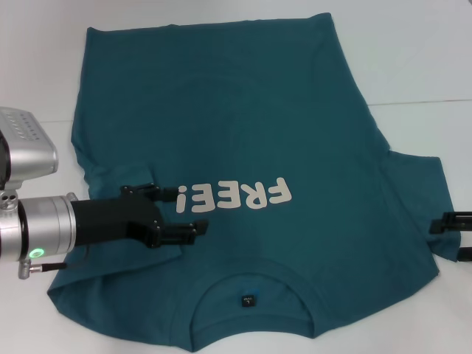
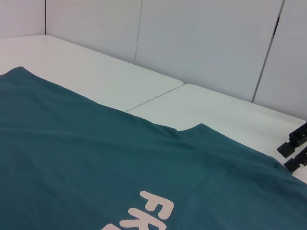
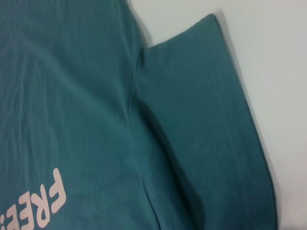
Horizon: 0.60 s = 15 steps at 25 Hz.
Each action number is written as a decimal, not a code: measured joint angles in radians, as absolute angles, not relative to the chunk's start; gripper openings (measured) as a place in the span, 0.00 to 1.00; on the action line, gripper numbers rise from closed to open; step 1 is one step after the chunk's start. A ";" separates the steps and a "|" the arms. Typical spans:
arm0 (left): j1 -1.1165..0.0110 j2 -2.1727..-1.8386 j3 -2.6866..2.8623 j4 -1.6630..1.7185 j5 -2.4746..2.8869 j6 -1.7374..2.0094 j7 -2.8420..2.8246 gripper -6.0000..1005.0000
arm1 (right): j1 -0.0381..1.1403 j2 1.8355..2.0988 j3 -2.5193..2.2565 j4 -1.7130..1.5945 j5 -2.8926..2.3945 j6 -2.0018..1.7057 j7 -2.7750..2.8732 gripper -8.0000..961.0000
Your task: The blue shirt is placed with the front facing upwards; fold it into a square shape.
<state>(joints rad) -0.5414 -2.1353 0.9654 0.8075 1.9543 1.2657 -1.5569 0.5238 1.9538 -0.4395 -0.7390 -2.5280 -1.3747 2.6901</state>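
One blue shirt [image 1: 243, 133] is lying front up on the white table [image 1: 413, 51], its collar toward the robot and its hem at the far side. One line of white "FREE!" lettering [image 1: 234, 196] is showing across the chest, and one small dark neck label [image 1: 248, 300] is sitting inside the collar. The shirt's sleeve on the robot's right [image 1: 420, 206] is lying spread flat; the sleeve on the robot's left appears to be lying folded in over the body beneath the left arm, though how exactly it lies cannot be told.

Two grippers are showing. The left gripper [image 1: 188, 214] is reaching in over the shirt just beside the "!" end of the lettering, its two black fingers [image 1: 184, 232] standing wide apart with nothing between them; whether they are touching the cloth cannot be told. The right gripper [image 1: 451, 236] is sitting at the outer edge of the right sleeve, largely out of frame, its two finger ends spread apart and holding nothing.
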 joint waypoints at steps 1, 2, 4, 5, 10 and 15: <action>-0.541 -2.135 0.966 0.808 1.954 1.266 -1.557 0.90 | 0.525 1.954 -0.440 -0.738 -2.527 -1.373 2.690 0.91; -0.541 -2.135 0.966 0.808 1.954 1.265 -1.557 0.90 | 0.525 1.954 -0.439 -0.737 -2.527 -1.371 2.690 0.91; -0.541 -2.135 0.966 0.809 1.954 1.265 -1.557 0.90 | 0.530 1.954 -0.439 -0.727 -2.527 -1.364 2.688 0.91; -0.541 -2.135 0.965 0.809 1.954 1.265 -1.557 0.90 | 0.530 1.954 -0.439 -0.727 -2.527 -1.364 2.688 0.91; -0.541 -2.135 0.965 0.809 1.954 1.264 -1.557 0.90 | 0.535 1.954 -0.438 -0.713 -2.526 -1.350 2.687 0.91; -0.541 -2.135 0.963 0.808 1.954 1.264 -1.557 0.90 | 0.541 1.954 -0.438 -0.698 -2.521 -1.335 2.684 0.90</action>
